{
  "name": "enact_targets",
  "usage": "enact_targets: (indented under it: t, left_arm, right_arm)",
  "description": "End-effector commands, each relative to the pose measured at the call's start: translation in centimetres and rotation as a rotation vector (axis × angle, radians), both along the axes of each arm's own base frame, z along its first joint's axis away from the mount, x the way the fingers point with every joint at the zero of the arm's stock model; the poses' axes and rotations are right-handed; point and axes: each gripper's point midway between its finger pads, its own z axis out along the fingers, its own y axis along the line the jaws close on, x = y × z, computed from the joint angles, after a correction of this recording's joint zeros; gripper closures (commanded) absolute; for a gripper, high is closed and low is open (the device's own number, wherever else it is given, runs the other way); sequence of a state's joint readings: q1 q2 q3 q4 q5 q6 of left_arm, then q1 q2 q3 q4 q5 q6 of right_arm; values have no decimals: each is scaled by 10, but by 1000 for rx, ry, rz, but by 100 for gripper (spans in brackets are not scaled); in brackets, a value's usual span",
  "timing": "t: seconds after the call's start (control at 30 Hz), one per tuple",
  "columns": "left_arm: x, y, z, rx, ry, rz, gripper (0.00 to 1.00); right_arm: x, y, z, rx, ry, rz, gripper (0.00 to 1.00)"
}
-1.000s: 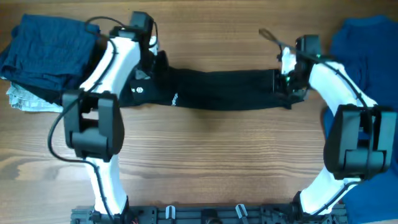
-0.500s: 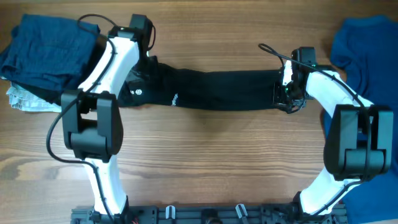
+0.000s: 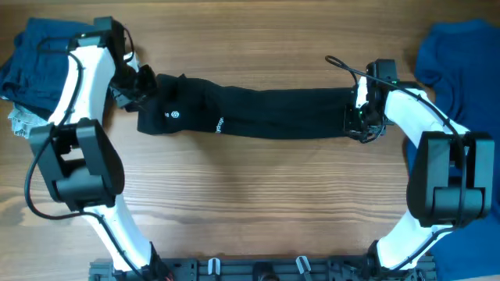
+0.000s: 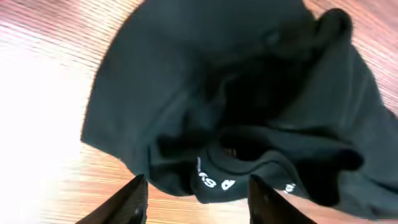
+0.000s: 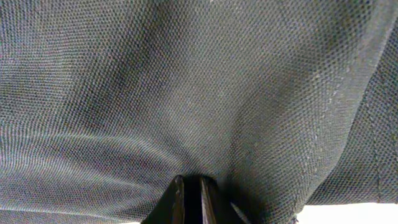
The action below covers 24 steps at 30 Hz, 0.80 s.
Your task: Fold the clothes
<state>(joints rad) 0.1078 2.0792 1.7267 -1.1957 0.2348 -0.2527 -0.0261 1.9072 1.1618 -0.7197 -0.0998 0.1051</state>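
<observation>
The black shirt (image 3: 266, 113) lies folded into a long band across the middle of the table (image 3: 250, 195), running left to right; small white logo marks (image 3: 173, 114) show near its left end. The left gripper (image 3: 139, 83) sits raised over that left end; in the wrist view its fingers (image 4: 132, 202) stand apart with nothing between them, and the rumpled collar end of the shirt lies just beyond the tips, touching neither. The right gripper (image 3: 362, 119) rests on the band's right end; in its wrist view the tips (image 5: 193, 198) are pressed together and the black weave puckers into them, so it is clamped on the shirt. A navy pile (image 3: 43, 62) sits at the table's far left corner, beside the left arm, with a bit of pale cloth (image 3: 19, 125) showing at its near edge; a blue shirt (image 3: 457, 51) lies at the right edge, behind the right arm, apart from the black one.
</observation>
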Motion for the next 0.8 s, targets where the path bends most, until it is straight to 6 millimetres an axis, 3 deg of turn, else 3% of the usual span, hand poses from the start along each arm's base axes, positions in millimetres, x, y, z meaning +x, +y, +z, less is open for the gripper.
enact_targets:
  t: [0.0, 0.13, 0.3, 0.37, 0.4, 0.47, 0.53, 0.7, 0.77]
  left_arm:
    - [-7, -19, 3, -122, -21, -59, 49]
    - [-14, -21, -13, -124, -2, -62, 48]
    - [-7, -22, -21, -119, -38, -68, 66]
    - [-5, -22, -21, -118, -47, -68, 67]
    - [-5, -22, -21, -117, -48, -69, 64]
    - [-5, -22, -21, -118, -45, -69, 44]
    - [-6, -24, -22, -118, -42, -74, 41]
    - [-8, -31, -37, -117, -52, -93, 50]
    - [-8, -32, -41, -117, -59, -95, 67]
  right_arm:
    - [-15, -16, -14, -78, 58, -25, 88]
    - [-15, -16, -14, -78, 58, -26, 88]
    - [-15, -16, -13, -78, 58, -26, 87]
    - [-15, -16, -13, -78, 58, -25, 87]
    - [-15, -16, -13, -78, 58, -26, 87]
    - [-15, -16, -14, -78, 58, -26, 87]
    - [-15, -16, -14, -78, 58, -26, 87]
    - [-15, -16, -14, -75, 58, -25, 87]
    - [-15, -16, -13, -75, 58, -25, 87]
